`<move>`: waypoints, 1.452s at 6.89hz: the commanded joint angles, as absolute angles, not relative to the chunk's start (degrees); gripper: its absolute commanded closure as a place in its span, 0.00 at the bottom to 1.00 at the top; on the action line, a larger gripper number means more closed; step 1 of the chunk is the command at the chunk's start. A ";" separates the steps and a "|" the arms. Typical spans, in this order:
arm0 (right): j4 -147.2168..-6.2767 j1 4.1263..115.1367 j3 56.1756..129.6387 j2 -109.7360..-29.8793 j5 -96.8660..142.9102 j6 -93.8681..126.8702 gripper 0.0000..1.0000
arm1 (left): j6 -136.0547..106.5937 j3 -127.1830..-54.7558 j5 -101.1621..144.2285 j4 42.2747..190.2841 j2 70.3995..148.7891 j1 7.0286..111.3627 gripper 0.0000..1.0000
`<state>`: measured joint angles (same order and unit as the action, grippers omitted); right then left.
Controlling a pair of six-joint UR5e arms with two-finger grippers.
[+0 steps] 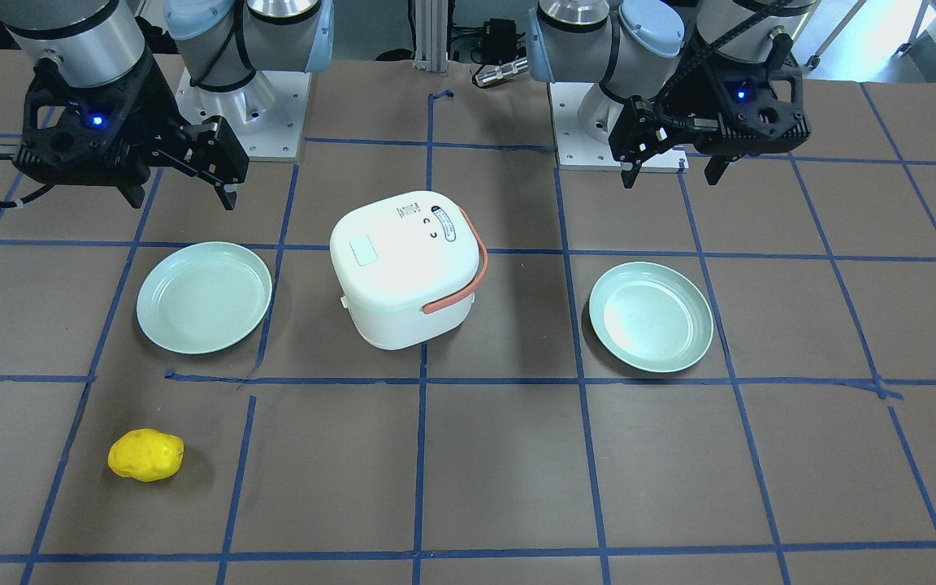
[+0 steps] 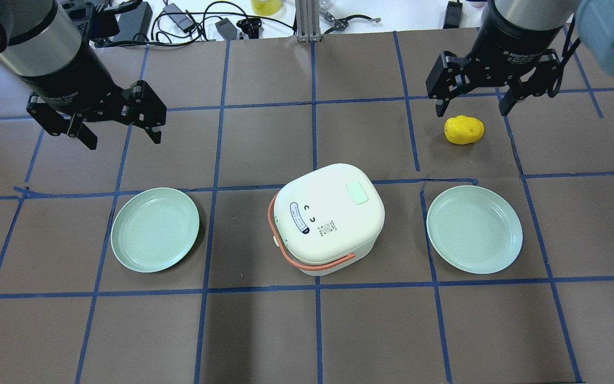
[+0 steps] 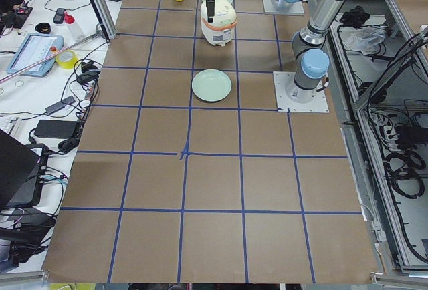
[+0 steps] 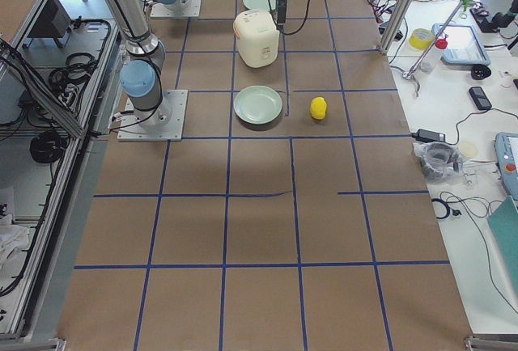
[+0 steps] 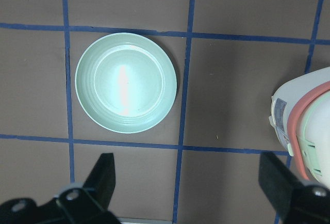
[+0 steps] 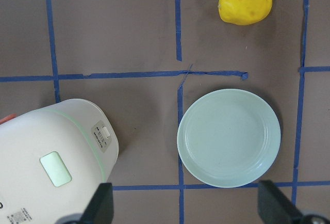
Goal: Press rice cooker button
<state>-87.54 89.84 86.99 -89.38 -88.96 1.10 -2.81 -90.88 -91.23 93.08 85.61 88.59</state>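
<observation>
Jaws apart; rice cooker (image 5: pixel 304 95) partly off-frame.

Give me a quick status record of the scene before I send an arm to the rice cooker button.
rice cooker: centre, lid shut
button: likely the pale green pad on the lid, untouched
left end effector: open, raised, clear of the cooker
right end effector: open, raised, clear of the cooker
plates: left plate and right plate flank the cooker, both empty
yellow item: robot's right side, beyond the right plate
</observation>
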 commanded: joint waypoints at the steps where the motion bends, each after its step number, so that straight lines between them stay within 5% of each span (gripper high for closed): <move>1: -87.54 89.91 86.58 -89.47 -88.60 1.14 0.00 | -2.81 -90.88 -91.23 93.08 85.61 88.59 0.00; 2: -87.63 90.00 86.31 -89.47 -88.33 1.14 0.09 | -2.81 -90.88 -91.23 93.08 85.61 88.59 0.00; 4: -87.36 91.22 86.48 -89.47 -88.33 1.05 0.68 | -2.81 -90.88 -91.23 93.08 85.61 88.59 0.00; 5: -87.36 92.71 87.18 -89.30 -87.11 1.14 0.81 | -2.81 -90.88 -91.23 93.08 85.61 88.59 0.00; 7: -87.36 97.19 87.27 -88.42 -86.40 1.32 1.00 | -2.81 -90.88 -91.23 93.08 85.61 88.59 0.00; 10: -87.89 102.47 87.98 -84.48 -86.05 5.98 1.00 | -2.81 -90.88 -91.23 93.08 85.61 88.59 0.00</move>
<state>-87.60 100.60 87.73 -86.12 -86.15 5.02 -2.81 -90.88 -91.23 93.08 85.61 88.59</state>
